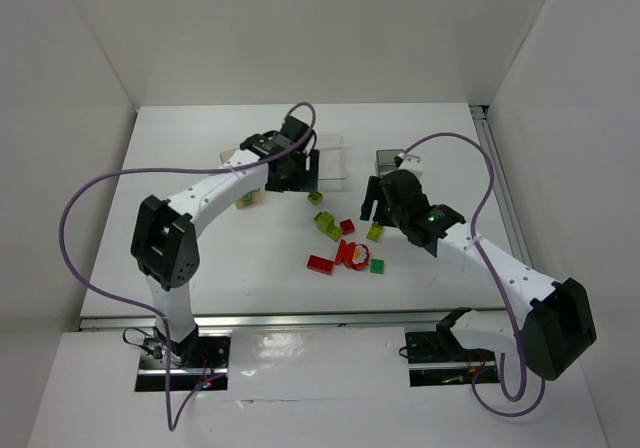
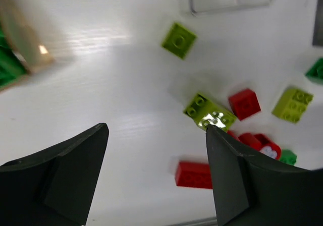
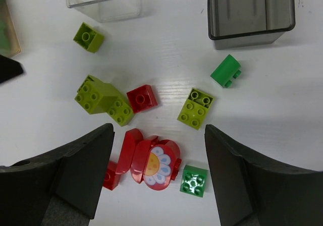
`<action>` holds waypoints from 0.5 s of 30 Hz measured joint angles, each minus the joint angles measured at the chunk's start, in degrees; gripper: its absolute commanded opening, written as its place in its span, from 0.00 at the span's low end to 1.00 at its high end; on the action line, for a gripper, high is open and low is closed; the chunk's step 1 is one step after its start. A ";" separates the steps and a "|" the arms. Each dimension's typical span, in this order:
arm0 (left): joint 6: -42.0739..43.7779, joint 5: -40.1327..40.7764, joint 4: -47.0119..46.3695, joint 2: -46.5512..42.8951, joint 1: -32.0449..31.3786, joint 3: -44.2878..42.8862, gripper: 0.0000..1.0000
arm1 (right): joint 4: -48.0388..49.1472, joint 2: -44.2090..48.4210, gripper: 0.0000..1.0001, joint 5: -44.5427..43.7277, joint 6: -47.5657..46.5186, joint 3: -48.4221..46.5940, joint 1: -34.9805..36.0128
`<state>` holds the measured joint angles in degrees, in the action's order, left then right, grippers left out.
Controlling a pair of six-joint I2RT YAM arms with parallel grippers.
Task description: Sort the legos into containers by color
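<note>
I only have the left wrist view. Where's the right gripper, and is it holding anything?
Observer: The right gripper is open and empty, hovering between the grey bin and the lime brick in front of it.
Operator: Is the grey bin empty?
Observer: What shows of its inside holds no brick.
Operator: That dark green brick at my right edge, how does it lie?
Observer: It is tipped on its side, on the table just outside that bin.

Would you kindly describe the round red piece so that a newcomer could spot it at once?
Find the dark grey bin on the table, then come towards the near edge to the scattered bricks. At their near side, just left of a small dark green brick, lies the round red piece: it alone shows a white daisy with a yellow centre.
</note>
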<state>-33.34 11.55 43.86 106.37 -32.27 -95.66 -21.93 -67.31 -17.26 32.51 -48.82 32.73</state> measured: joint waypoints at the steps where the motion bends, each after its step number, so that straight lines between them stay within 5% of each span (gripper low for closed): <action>1: -0.26 -0.83 0.09 0.48 -1.46 0.31 0.91 | 0.00 0.11 0.82 0.15 -0.28 0.00 0.00; 7: -2.03 -3.48 0.28 1.22 -1.03 3.21 0.91 | -0.13 -3.43 0.87 6.05 -5.99 -2.03 0.48; 15: -3.26 -3.69 0.35 -7.89 12.17 7.98 0.90 | 0.11 -19.96 0.86 9.42 -17.25 -12.59 4.63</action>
<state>-36.60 7.86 44.21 98.48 -20.10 -87.68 -21.82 -87.26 -7.84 15.27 -61.41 37.36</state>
